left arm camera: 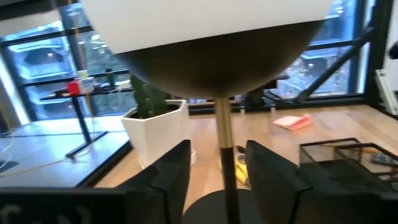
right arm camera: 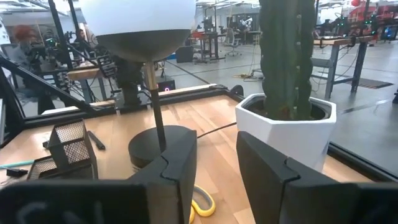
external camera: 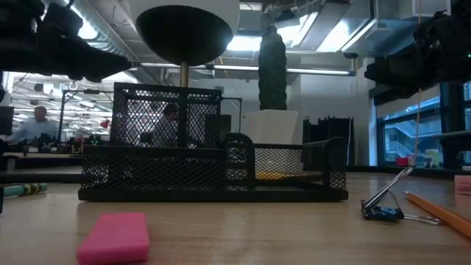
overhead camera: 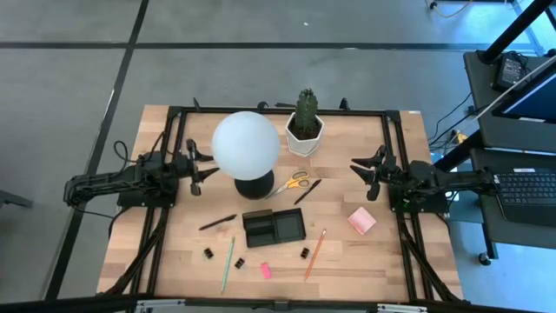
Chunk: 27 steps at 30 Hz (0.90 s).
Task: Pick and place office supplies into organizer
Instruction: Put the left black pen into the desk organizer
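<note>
2 grippers, left (overhead camera: 201, 167) and right (overhead camera: 367, 175), both parted, flanking organizer (overhead camera: 273, 228), scissors (overhead camera: 294, 182), eraser (overhead camera: 266, 270).

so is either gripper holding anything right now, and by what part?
Nothing is held. The left gripper and the right gripper both hang open and empty at the table's sides; the supplies lie untouched.

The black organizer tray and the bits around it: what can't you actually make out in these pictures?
- Organizer: high view too small to show contents; low view's mesh blurs them.
- Scissors: blades are lost behind the organizer in the low view.
- Green pencil: cut off by the low view's edge.
</note>
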{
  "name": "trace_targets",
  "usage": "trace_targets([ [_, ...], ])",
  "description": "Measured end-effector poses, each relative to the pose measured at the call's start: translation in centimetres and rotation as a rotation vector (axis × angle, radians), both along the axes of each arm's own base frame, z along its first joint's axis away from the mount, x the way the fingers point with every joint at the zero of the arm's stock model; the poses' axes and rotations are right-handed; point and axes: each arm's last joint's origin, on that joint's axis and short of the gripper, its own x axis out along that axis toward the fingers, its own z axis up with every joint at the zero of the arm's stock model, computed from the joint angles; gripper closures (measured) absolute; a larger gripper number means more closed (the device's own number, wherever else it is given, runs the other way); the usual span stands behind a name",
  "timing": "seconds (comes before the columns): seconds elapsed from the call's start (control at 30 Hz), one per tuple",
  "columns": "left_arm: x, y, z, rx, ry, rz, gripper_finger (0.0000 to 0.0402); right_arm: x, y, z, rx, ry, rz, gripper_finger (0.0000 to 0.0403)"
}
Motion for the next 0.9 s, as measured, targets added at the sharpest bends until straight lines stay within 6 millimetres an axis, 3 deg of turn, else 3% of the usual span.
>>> trace_targets([
  [0.27,0.0,-0.3,0.0,-0.093,-0.015,-0.107,0.0198,0.0,0.0,0.0,-0.005,0.002,0.0,0.0284],
  [0.6,0.4,-1.5,0.2,-0.106,-0.029,-0.217,0.0209,0.0,0.0,0.0,-0.006,0.002,0.0,0.0284],
  [0.9,1.1,-3.0,-0.2,-0.096,0.079,-0.158,0.021,0.0,0.0,0.0,-0.003,0.001,0.0,0.0284],
])
